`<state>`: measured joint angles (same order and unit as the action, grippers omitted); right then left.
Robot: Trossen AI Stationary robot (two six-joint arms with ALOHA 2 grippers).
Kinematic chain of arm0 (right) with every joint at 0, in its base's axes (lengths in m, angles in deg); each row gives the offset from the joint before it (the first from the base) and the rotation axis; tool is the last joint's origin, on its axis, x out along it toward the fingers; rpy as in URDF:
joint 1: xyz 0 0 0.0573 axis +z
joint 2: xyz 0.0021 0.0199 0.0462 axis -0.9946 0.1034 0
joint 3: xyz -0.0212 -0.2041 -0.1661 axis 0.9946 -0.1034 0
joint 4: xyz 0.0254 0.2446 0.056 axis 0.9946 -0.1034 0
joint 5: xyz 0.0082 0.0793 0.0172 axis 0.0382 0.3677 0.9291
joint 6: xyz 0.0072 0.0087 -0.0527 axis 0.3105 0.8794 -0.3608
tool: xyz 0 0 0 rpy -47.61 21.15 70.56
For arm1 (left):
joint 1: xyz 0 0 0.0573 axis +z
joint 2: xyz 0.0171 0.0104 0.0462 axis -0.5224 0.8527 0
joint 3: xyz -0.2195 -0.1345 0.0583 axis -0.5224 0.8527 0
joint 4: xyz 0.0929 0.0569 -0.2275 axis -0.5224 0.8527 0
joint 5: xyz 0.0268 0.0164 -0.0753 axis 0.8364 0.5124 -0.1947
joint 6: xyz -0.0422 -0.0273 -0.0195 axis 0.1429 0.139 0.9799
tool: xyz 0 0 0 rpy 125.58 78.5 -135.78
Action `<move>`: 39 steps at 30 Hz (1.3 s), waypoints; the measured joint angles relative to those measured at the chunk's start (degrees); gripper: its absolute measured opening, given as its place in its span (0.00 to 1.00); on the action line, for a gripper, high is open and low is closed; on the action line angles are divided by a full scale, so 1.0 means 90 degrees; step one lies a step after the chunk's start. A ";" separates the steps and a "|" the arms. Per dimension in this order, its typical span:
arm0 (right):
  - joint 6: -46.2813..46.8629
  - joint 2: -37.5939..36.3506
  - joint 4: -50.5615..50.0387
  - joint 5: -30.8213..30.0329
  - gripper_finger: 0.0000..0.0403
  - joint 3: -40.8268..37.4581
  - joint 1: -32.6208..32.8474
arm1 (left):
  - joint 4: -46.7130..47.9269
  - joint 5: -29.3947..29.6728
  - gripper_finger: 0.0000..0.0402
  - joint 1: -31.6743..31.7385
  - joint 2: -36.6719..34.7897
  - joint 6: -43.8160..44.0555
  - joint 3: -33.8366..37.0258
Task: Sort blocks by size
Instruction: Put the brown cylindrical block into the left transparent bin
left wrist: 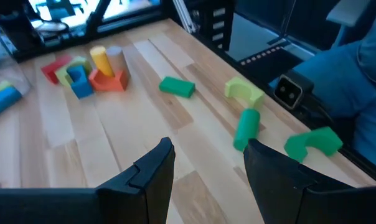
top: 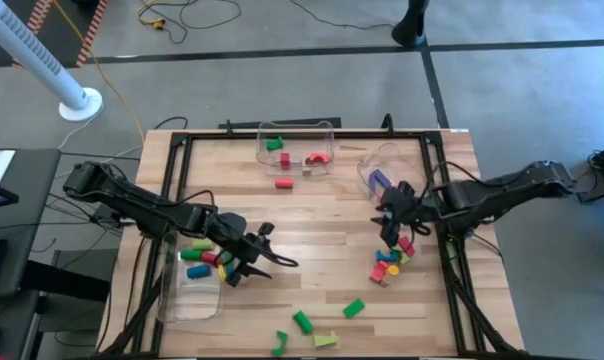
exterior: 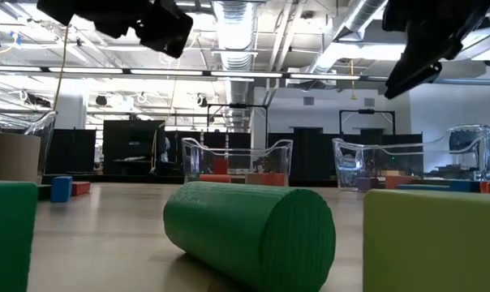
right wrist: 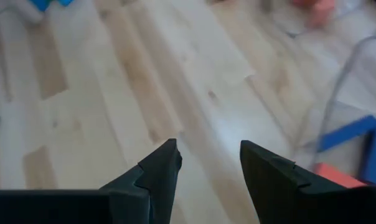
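Note:
A pile of small blocks (top: 390, 262) in red, blue, yellow and green lies on the table at the right; the left wrist view shows the pile (left wrist: 91, 70) too. Several green blocks lie by the near edge, among them a bar (left wrist: 177, 86), a cylinder (left wrist: 246, 127) and a yellow-green arch (left wrist: 244, 91). A red block (top: 284, 183) lies alone toward the far side. My left gripper (left wrist: 206, 168) hovers open above bare wood left of centre (top: 270, 258). My right gripper (right wrist: 210, 163) hangs open above the table just beyond the pile (top: 390, 230), with nothing between its fingers.
Three clear bins stand on the table: one at the far middle (top: 295, 150) with green and red blocks, one at the far right (top: 382, 172) with a purple block, and one at the near left (top: 192, 282) with several coloured blocks. A black frame (top: 172, 150) runs around the tabletop.

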<state>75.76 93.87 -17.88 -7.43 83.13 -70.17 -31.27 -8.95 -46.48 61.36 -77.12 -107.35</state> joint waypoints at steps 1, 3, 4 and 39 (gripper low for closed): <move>0.0001 0.0060 0.0017 0.0000 0.50 0.0000 0.0130 | -0.0092 0.0001 0.46 0.0000 0.0000 0.0000 0.0000; 0.0007 0.0173 0.0113 0.0000 0.50 0.0000 0.0361 | -0.0305 0.0007 0.46 0.0000 0.0000 -0.0022 0.0000; 0.0019 0.0227 0.0175 0.0007 0.50 0.0000 0.0482 | -0.0373 0.0007 0.46 0.0000 0.0000 -0.0047 0.0000; 0.2317 0.1441 0.0628 0.0393 0.49 0.0000 0.3936 | -0.1027 0.0024 0.46 0.0004 0.1064 -0.0338 -0.0541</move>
<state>96.61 106.83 -12.23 -3.88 83.13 -34.75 -40.51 -8.74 -46.44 70.94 -80.16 -112.22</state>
